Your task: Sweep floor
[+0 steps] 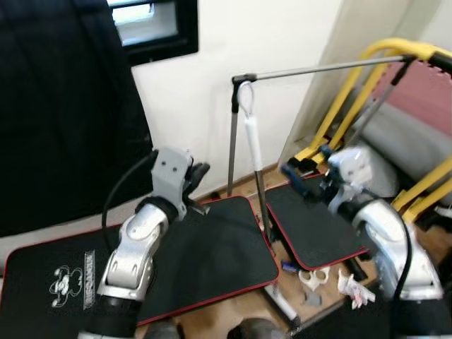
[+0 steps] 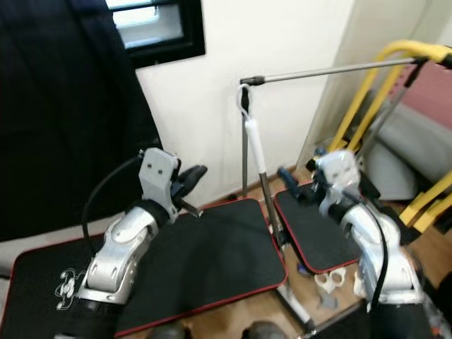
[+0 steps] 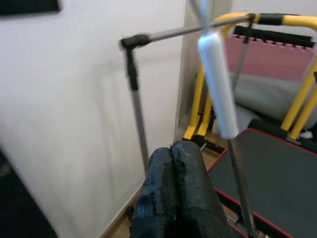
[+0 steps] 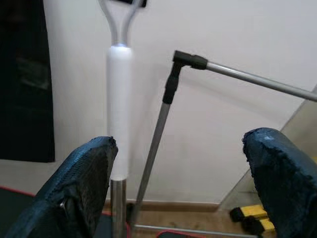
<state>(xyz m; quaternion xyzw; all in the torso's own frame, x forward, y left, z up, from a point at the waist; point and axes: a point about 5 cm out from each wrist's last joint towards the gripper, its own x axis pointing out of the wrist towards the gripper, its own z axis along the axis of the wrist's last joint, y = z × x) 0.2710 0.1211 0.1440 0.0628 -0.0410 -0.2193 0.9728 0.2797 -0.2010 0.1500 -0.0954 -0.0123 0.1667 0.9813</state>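
Dark curtain (image 1: 67, 106): hangs at the far left, covering the wall down to above the floor.
Window (image 1: 152, 25): black-framed, high on the white wall, just right of the curtain.
Left mat (image 1: 212, 258): black with red edging, raised above the wood floor; a white cartoon-bear print (image 1: 65, 281) with a strip of white lettering beside it sits near its left end — the lettering is too small to read.
Left gripper (image 1: 196, 185): raised above the left mat, pointing toward the wall; in the left wrist view its two black fingers (image 3: 171, 198) are pressed together, holding nothing.
Broom handle (image 1: 252, 145): the task's tool — a white grip with a loop at the top, in front of the rail, its thin metal shaft running down between the two mats; it stands between the two grippers, touched by neither.
Metal rail (image 1: 318, 69): a grey bar running right from a black corner joint atop an upright post.
Right mat (image 1: 314, 222): black, red-edged, just right of the broom shaft.
Right gripper (image 1: 300, 178): held over the right mat near the broom; in the right wrist view its fingers (image 4: 81, 183) are spread wide, the white grip seen beyond them.
Floor litter (image 1: 332, 282): small white scraps on the wood in front of the right mat.
Yellow frame (image 1: 395, 49): tubular, against the far-right wall, with a pink padded panel (image 1: 424, 92) behind it.
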